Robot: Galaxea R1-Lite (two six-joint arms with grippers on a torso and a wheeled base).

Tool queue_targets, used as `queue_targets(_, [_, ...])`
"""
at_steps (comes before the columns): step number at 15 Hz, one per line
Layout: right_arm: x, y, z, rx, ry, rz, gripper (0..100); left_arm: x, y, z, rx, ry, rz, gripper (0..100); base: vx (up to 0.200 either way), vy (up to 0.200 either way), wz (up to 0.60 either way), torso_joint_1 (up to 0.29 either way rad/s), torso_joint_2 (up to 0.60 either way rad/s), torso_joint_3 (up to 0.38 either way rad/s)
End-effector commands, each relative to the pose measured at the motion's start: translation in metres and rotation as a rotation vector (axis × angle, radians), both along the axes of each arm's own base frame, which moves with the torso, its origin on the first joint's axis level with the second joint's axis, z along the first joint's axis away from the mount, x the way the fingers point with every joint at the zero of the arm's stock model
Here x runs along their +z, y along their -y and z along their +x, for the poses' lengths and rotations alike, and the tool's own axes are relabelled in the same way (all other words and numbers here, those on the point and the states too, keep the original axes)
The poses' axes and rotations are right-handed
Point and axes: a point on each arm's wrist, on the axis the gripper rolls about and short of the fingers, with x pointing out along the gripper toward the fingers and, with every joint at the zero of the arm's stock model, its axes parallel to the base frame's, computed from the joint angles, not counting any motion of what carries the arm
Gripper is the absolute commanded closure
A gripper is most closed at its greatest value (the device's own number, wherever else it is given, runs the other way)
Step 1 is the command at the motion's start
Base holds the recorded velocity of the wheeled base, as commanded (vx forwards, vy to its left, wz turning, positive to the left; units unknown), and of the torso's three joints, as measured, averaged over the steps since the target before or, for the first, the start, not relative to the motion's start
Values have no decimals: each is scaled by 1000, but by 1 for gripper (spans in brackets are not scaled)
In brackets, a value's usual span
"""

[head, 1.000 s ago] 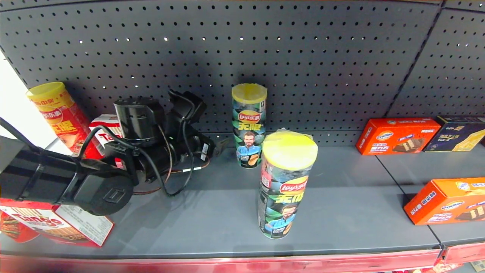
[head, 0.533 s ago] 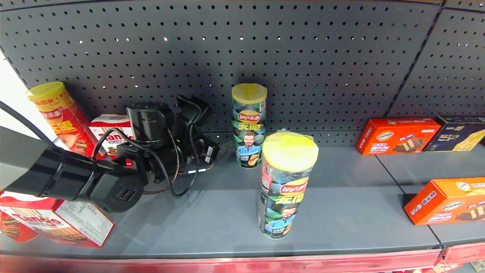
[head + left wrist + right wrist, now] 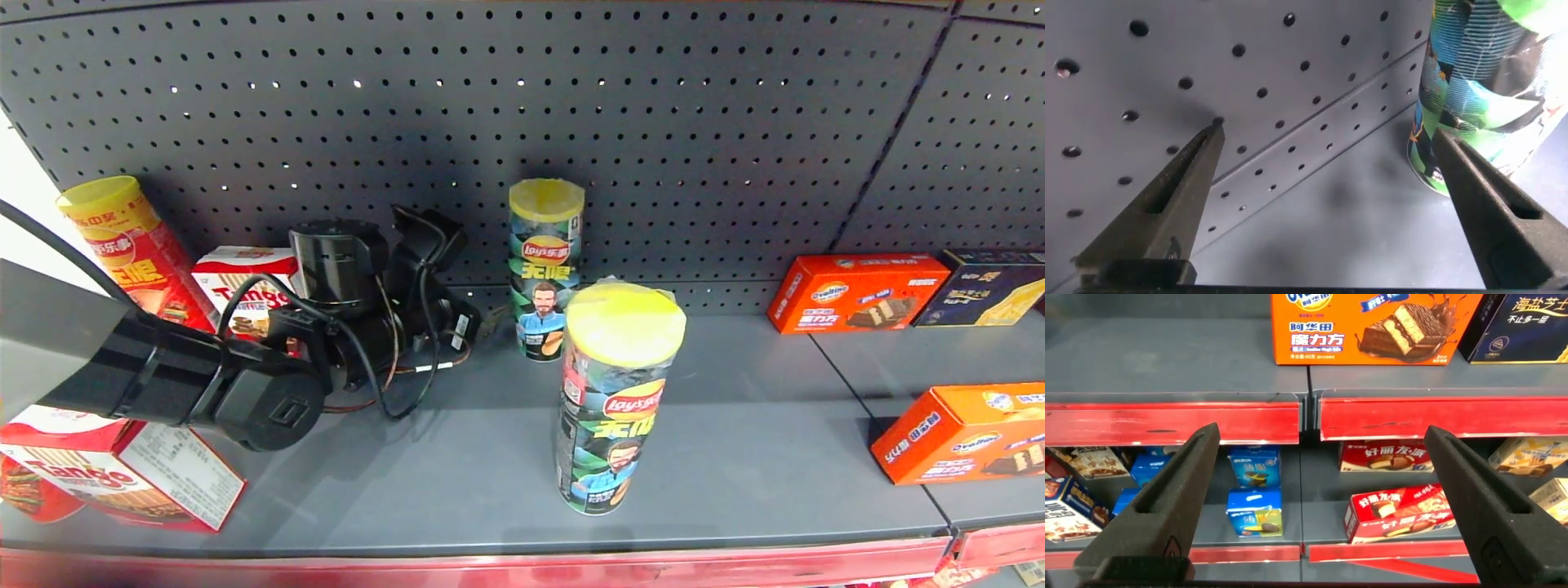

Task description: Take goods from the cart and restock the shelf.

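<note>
**Left gripper spread beside the rear chip can**

In the head view the left arm [image 3: 245, 384] lies across the shelf [image 3: 759, 457]. Its wrist and cables cover most of the fingers, so their tips are hard to make out there. The arm also hides part of the rear wafer box [image 3: 245, 278] and the top of the front wafer box [image 3: 139, 482], which the picture's edge cuts as well. The front can [image 3: 616, 400] covers a lower corner of the rear can [image 3: 545, 261]. At the far right, the dark box [image 3: 992, 286] and the nearer orange box [image 3: 963, 429] are cut off. In the left wrist view the rear can's top is out of frame.

The left gripper [image 3: 1328, 135] is spread wide and holds nothing. It sits low over the shelf and points at the pegboard back panel [image 3: 1290, 65]. The rear can stands upright close by that panel, to the robot's right of the gripper. It is just beyond the tip of one finger [image 3: 1486, 212] rather than in the gap. Whether that finger touches it cannot be told. The front can stands upright nearer the shelf's front edge, apart from the gripper.

The right gripper [image 3: 1323, 434] is spread too and empty. It faces the lower shelves, where an orange carton [image 3: 1372, 327] sits above a red price rail [image 3: 1176, 423] and blue boxes [image 3: 1253, 510] lie below.
</note>
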Motion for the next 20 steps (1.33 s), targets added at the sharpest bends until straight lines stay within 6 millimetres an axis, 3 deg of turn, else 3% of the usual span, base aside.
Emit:
queue_targets(1, [0,0,0,1,0,1,0,0,3,2,-5,2,-1,0,0,0,0,0,0,0])
queue_targets(7, [0,0,0,1,0,-1,0,1,6,0,-13,11,-1,0,0,0,0,0,0,0])
queue_targets(10, [0,0,0,2,0,-1,0,25,0,-12,-7,66,-24,0,0,0,0,0,0,0])
queue_targets(11, [0,0,0,1,-2,1,0,42,-5,-22,-7,105,-43,0,0,0,0,0,0,0])
queue_targets(14, [0,0,0,1,0,1,0,85,-29,-71,10,150,-72,0,0,0,0,0,0,0])
queue_targets(18, [0,0,0,1,0,1,0,108,-65,-152,27,249,-118,0,0,0,0,0,0,0])
queue_targets(20, [0,0,0,-1,-2,1,0,107,-82,-191,36,289,-137,0,0,0,0,0,0,0])
